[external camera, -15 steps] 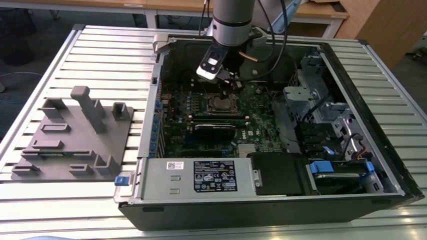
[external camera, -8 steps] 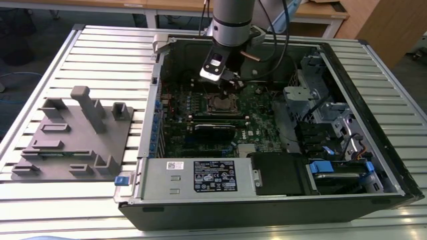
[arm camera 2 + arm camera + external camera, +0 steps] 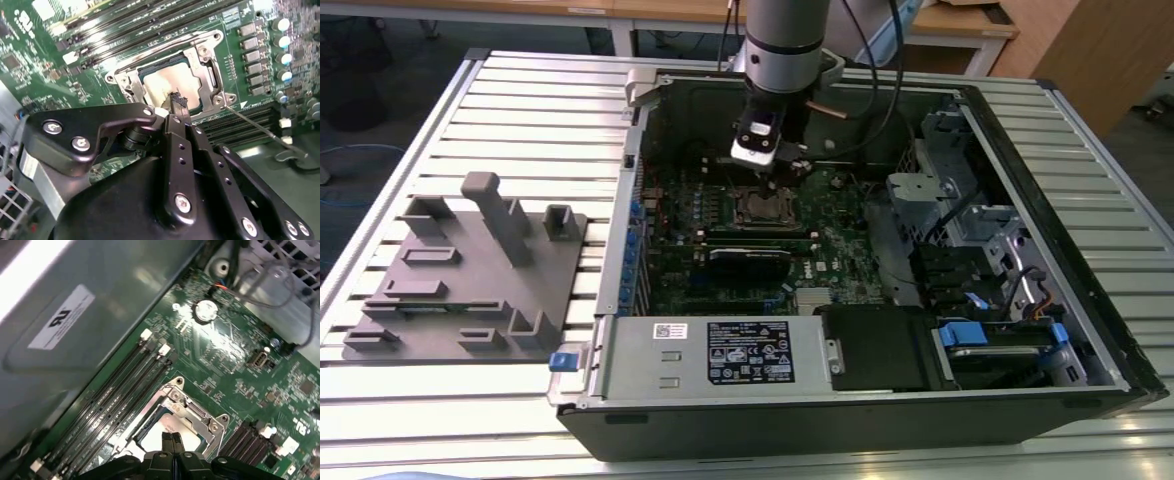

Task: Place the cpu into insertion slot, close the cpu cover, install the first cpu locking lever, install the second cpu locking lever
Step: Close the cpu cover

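Note:
The cpu (image 3: 170, 82), a dull silver-tan square, lies in the insertion slot (image 3: 758, 207) on the green board. The silvery cpu cover (image 3: 206, 70) lies flat over it, and the chip shows through its window. A thin wire locking lever (image 3: 260, 128) sticks out loose from one socket corner, and another lever (image 3: 165, 44) runs along the socket's edge. My gripper (image 3: 177, 101) hangs just above the socket's far edge, its fingertips pressed together and holding nothing. In the first wrist view the gripper (image 3: 172, 437) sits over the cover (image 3: 202, 421).
Long black memory slots (image 3: 125, 385) flank the socket. The grey power supply box (image 3: 714, 352) fills the case's near end. Drive bays and cables (image 3: 961, 230) crowd the exterior view's right. A grey fixture plate (image 3: 467, 270) lies on the slatted table on the exterior view's left.

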Available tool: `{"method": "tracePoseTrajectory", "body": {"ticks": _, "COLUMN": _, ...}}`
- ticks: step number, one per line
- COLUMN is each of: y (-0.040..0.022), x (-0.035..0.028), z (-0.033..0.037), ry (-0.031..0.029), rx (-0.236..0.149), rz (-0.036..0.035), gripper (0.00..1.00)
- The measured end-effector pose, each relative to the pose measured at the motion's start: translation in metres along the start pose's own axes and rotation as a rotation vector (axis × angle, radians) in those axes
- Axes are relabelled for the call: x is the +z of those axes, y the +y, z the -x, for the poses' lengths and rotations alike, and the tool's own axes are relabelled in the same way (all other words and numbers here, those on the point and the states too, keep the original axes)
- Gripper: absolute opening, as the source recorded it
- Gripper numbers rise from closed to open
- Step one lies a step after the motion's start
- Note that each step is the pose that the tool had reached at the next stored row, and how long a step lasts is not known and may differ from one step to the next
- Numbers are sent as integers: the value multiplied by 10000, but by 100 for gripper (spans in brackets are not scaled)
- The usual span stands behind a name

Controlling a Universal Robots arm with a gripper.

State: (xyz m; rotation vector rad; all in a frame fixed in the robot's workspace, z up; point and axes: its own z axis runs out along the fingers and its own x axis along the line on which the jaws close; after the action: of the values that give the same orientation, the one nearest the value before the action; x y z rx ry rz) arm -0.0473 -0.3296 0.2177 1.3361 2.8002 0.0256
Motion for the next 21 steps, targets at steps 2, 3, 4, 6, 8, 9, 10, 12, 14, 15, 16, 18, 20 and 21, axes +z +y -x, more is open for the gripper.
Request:
{"method": "tracePoseTrajectory", "body": {"ticks": 2, "y": 0, "x": 1, "z": 0, "ry": 10, "rx": -330, "rz": 8, "gripper": 11}}
{"method": "tracePoseTrajectory", "body": {"ticks": 3, "y": 0, "x": 2, "z": 0, "ry": 15, "rx": -506, "rz": 14, "gripper": 11}}
{"method": "tracePoseTrajectory", "body": {"ticks": 4, "y": 0, "x": 2, "z": 0, "ry": 20, "rx": -667, "rz": 19, "gripper": 11}}
{"method": "tracePoseTrajectory", "body": {"ticks": 6, "y": 0, "x": 4, "z": 0, "ry": 31, "rx": -992, "rz": 28, "gripper": 11}}
{"method": "tracePoseTrajectory", "body": {"ticks": 8, "y": 0, "x": 6, "z": 0, "ry": 41, "rx": -1307, "rz": 36, "gripper": 11}}
{"method": "tracePoseTrajectory", "body": {"ticks": 9, "y": 0, "x": 7, "z": 0, "ry": 46, "rx": -1461, "rz": 40, "gripper": 11}}
{"method": "tracePoseTrajectory", "body": {"ticks": 10, "y": -1, "x": 7, "z": 0, "ry": 51, "rx": -1625, "rz": 45, "gripper": 11}}
{"method": "tracePoseTrajectory", "body": {"ticks": 12, "y": 0, "x": 9, "z": 0, "ry": 60, "rx": -1918, "rz": 53, "gripper": 11}}
{"method": "tracePoseTrajectory", "body": {"ticks": 14, "y": -1, "x": 10, "z": 0, "ry": 69, "rx": -2211, "rz": 61, "gripper": 11}}
{"method": "tracePoseTrajectory", "body": {"ticks": 15, "y": 0, "x": 10, "z": 0, "ry": 74, "rx": -2356, "rz": 65, "gripper": 11}}
{"method": "tracePoseTrajectory", "body": {"ticks": 16, "y": -1, "x": 10, "z": 0, "ry": 78, "rx": -2493, "rz": 68, "gripper": 11}}
{"method": "tracePoseTrajectory", "body": {"ticks": 18, "y": -1, "x": 11, "z": 0, "ry": 88, "rx": -2777, "rz": 77, "gripper": 11}}
{"method": "tracePoseTrajectory", "body": {"ticks": 20, "y": 0, "x": 12, "z": 0, "ry": 96, "rx": -3054, "rz": 86, "gripper": 11}}
{"method": "tracePoseTrajectory", "body": {"ticks": 21, "y": -1, "x": 12, "z": 0, "ry": 100, "rx": -3192, "rz": 89, "gripper": 11}}
